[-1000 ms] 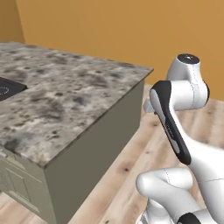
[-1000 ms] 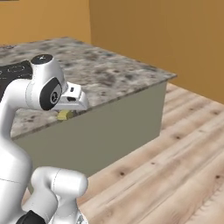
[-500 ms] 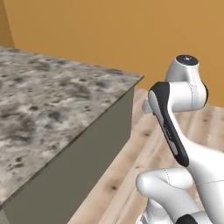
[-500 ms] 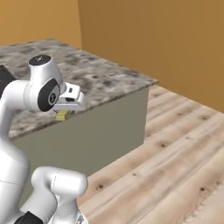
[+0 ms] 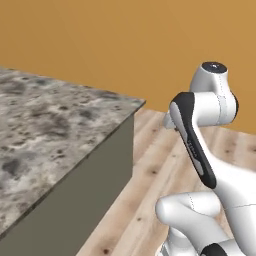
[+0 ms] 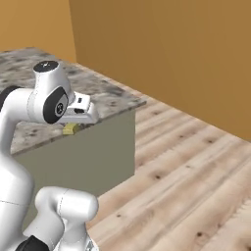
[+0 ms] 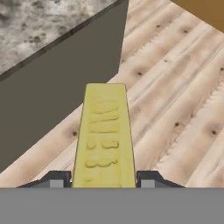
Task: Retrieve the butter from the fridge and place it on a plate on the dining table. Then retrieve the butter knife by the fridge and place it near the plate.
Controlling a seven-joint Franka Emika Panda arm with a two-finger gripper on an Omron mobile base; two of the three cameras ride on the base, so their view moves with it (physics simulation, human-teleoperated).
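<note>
The tool is gripping the butter by its near end, fingers on its long sides. The stick is projecting toward 12 o'clock above the wooden floor, with the dining table at 10 o'clock. The butter is likely light, soft and slippery; moderate squeeze is advisable. It is pale yellow, rectangular, with embossed markings.
</note>
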